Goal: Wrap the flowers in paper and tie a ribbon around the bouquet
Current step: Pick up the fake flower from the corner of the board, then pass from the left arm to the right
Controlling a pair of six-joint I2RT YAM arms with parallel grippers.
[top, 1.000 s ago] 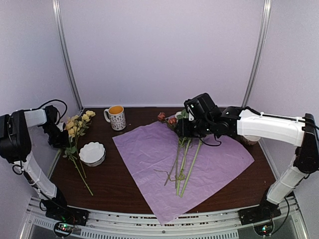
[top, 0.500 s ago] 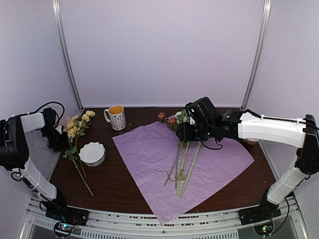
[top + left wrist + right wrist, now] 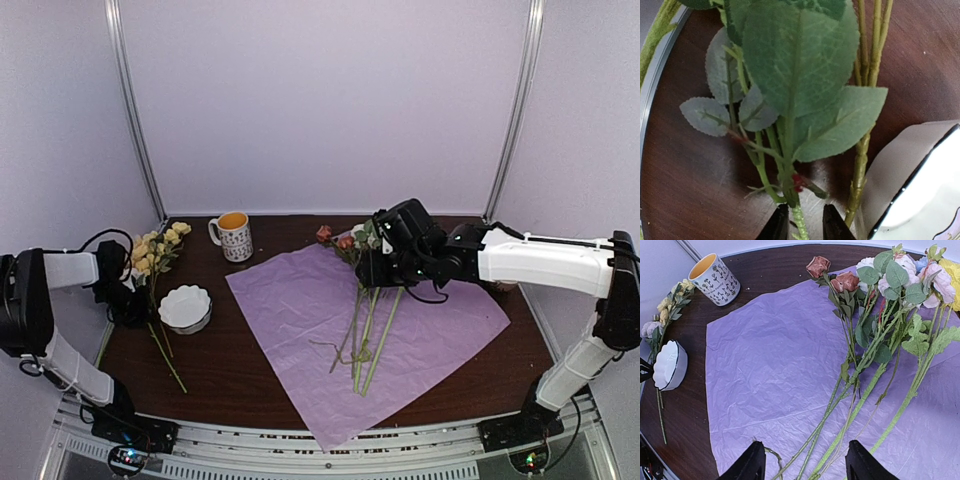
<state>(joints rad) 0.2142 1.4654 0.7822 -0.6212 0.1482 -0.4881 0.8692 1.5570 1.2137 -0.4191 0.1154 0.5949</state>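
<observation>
The pink paper (image 3: 300,300) lies flat mid-table, and several long-stemmed flowers (image 3: 365,330) rest on it with peach and pink blooms (image 3: 845,281) at the far end. My right gripper (image 3: 375,270) hovers open above these stems (image 3: 855,405), touching none. A second bunch with yellow blooms (image 3: 155,250) lies at the table's left edge. My left gripper (image 3: 128,300) is low over it. In the left wrist view its jaws (image 3: 801,220) straddle one green stem (image 3: 799,217), with a gap still showing on the right side. The ribbon is out of view.
A white scalloped bowl (image 3: 186,307) sits right beside the left bunch's stems, close to my left gripper (image 3: 801,220). A patterned mug (image 3: 234,236) stands at the back left. The metal frame rail (image 3: 655,85) runs along the table's left edge.
My left arm has dropped lower and forward onto the left bunch's stems, and its jaws have narrowed. The right arm has barely shifted.
</observation>
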